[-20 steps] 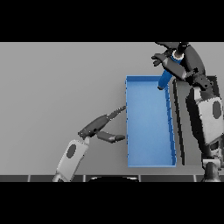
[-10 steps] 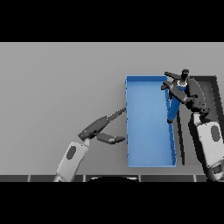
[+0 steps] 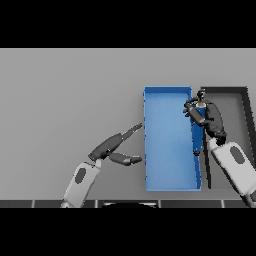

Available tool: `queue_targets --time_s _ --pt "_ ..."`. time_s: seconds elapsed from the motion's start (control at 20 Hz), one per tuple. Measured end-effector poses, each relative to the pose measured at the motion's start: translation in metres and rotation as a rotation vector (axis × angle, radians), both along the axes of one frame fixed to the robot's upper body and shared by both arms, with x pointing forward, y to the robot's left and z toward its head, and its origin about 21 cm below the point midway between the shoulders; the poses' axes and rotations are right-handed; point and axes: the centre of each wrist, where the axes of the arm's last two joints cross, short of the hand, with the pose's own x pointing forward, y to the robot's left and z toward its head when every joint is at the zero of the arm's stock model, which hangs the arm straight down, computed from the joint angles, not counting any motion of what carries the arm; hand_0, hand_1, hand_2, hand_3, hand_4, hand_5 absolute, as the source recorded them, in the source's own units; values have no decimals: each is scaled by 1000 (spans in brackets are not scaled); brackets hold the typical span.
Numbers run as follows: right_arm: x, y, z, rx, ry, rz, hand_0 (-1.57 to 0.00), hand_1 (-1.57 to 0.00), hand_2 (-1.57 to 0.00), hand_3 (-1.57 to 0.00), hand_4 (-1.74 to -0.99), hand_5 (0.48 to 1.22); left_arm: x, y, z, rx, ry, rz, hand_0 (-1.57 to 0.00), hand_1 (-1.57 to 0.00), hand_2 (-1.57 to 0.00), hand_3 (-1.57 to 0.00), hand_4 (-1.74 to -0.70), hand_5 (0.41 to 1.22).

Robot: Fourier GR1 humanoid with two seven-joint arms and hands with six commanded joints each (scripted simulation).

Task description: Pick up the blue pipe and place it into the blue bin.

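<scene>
In the head view, the right hand point(image 3: 206, 116) is hanging over the right wall of the bin point(image 3: 167, 175), and its dark fingers are curling round the upper part of the pipe point(image 3: 198, 136). The pipe is held above the right wall of the bin, with its lower end over the rim, but I cannot tell if it is touching it. I judge the pick as done and the placing as not yet done: what is left is moving the pipe left over the bin, lowering it, opening the fingers and lifting the hand away. The bin is a long, shallow blue box with thin straight walls and a smooth flat floor; the pipe is a slim, smooth blue rod. A dark tray point(image 3: 227, 91) with low walls is lying just beside the bin on the matte grey table point(image 3: 65, 90). The left hand point(image 3: 120, 146) is resting beside the bin's left wall, fingers straight and spread, holding nothing.
</scene>
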Motion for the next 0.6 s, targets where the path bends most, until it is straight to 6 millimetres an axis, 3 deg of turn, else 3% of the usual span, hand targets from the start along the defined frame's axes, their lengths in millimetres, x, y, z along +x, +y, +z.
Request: queue_targets --time_s 0.1,0.25,0.4,0.6 --pt "3 -3 -3 -47 33 7 -599 -547 -548 -322 -1337 1221 2 -1 3 -3 -6 -1 1 1 1 1 -878 427" --pt "6 1 -5 -157 72 143 -306 -279 -280 -164 -1175 1084 0 -1 3 -8 -1 -4 1 1 1 1 -881 429" --pt "5 -5 -17 -237 218 175 -156 -143 -143 -84 -1083 934 -2 2 1 -15 -4 -1 1 1 1 1 -886 428" --pt "3 -8 -24 -281 296 195 -63 -58 -58 -34 -1056 817 -4 0 3 -7 -4 -1 1 1 1 1 -885 427"
